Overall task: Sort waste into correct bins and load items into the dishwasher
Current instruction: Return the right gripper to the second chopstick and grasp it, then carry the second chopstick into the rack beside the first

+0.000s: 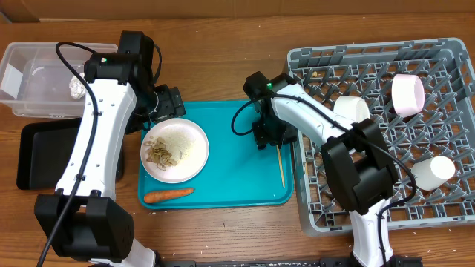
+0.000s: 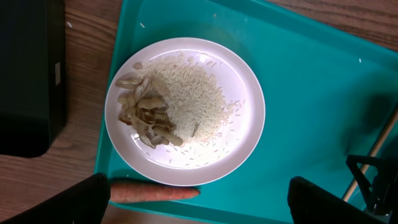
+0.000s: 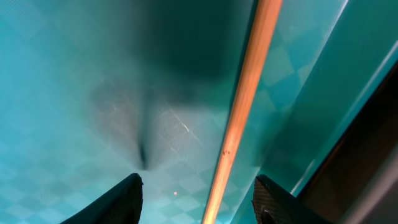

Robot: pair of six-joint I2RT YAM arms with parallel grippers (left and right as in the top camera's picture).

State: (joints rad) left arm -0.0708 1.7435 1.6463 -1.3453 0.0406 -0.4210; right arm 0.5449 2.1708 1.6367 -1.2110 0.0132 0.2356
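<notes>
A white plate (image 1: 194,157) with rice and brown peels (image 1: 159,151) sits on the teal tray (image 1: 237,119); it also shows in the left wrist view (image 2: 245,106). A carrot (image 1: 168,195) lies on the tray's front edge (image 2: 155,192). A wooden chopstick (image 1: 280,167) lies by the tray's right rim (image 3: 245,99). My left gripper (image 2: 198,208) is open above the plate. My right gripper (image 3: 199,202) is open, low over the tray, its fingers either side of the chopstick. The grey dishwasher rack (image 1: 438,215) holds white cups (image 1: 352,108) and a pink cup (image 1: 407,93).
A clear bin (image 1: 22,55) with crumpled foil (image 1: 76,90) stands at the back left. A black bin (image 1: 37,152) lies in front of it, also in the left wrist view (image 2: 28,68). The rack borders the tray's right side.
</notes>
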